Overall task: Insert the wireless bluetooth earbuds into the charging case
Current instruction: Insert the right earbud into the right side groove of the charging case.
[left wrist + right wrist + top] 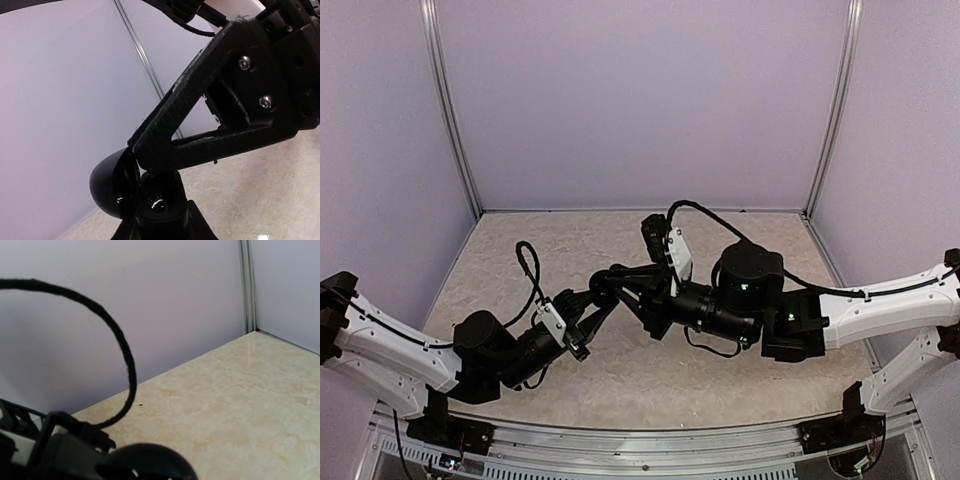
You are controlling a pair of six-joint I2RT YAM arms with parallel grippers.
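Observation:
The charging case (160, 200) is glossy black and stands open, its domed lid (110, 185) swung to the left. One earbud (156, 202) shines inside the base; the other bud is hidden. My left gripper (160, 222) is shut on the case base from below and holds it above the table. My right gripper (150, 156) has its black fingertips closed on something at the case's open top, hidden between them. In the top view both grippers meet mid-table, the left (598, 297) and the right (625, 283). The lid's dome (150, 462) fills the bottom of the right wrist view.
The beige marbled table top (720, 240) is walled by pale purple panels with metal corner posts (455, 120). A black cable loop (125, 355) of the left arm arches over the table. A tiny dark speck (141, 404) lies near the back wall.

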